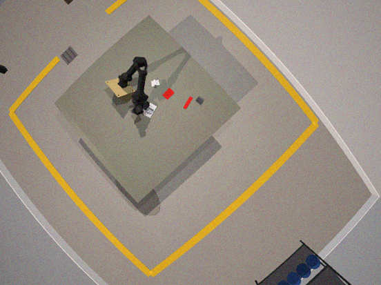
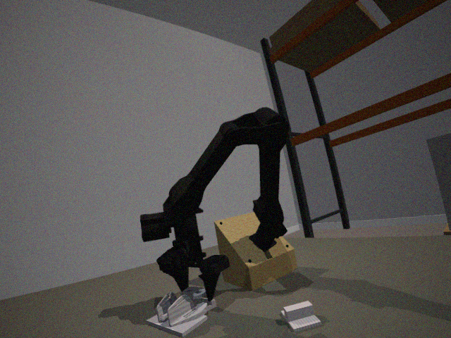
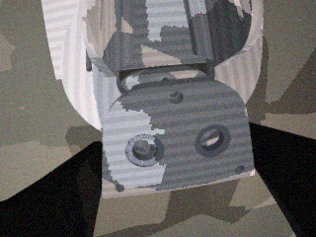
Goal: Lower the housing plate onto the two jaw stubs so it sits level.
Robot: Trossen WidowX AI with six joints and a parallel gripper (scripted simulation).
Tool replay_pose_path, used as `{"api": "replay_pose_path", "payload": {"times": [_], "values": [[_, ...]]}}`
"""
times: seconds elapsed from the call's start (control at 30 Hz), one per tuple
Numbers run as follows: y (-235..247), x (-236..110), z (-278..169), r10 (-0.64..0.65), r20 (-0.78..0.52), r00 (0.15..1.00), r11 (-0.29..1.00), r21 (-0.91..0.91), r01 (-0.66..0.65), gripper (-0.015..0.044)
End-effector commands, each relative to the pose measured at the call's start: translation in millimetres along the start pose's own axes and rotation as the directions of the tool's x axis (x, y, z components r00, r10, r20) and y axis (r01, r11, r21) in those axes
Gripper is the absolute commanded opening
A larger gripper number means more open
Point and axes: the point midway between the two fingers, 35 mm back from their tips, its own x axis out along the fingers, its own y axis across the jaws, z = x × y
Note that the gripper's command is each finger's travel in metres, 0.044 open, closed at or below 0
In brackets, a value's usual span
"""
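Note:
My gripper (image 2: 198, 295) (image 3: 173, 139) points down and is shut on the housing plate (image 3: 173, 170), a grey-white plate with a rounded edge and two ringed holes. The plate looks roughly level, over the near end of the jaw assembly. Part of something grey shows through the left hole and a light sliver through the right. The two pale jaws (image 2: 179, 310) stand on the square white base (image 2: 180, 330) (image 3: 53, 37) and extend beyond the plate at the top of the wrist view. The jaw stubs are mostly hidden under the plate; whether it touches them I cannot tell.
A small white ridged block (image 1: 155, 83) (image 2: 302, 322) stands beside the assembly. A red block (image 1: 168, 93), a red bar (image 1: 188, 102) and a dark grey block (image 1: 199, 100) lie farther off. A sloped wooden box (image 1: 116, 88) (image 2: 232, 253) stands by the arm's base.

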Motion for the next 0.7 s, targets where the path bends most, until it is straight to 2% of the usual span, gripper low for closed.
{"api": "replay_pose_path", "payload": {"times": [0.0,0.67], "values": [[-0.1,0.5,0.1,0.003,0.002,1.000,1.000,0.007,-0.003,0.0351],[0.0,5.4,0.1,0.003,0.002,1.000,1.000,0.022,-0.003,0.0351]]}}
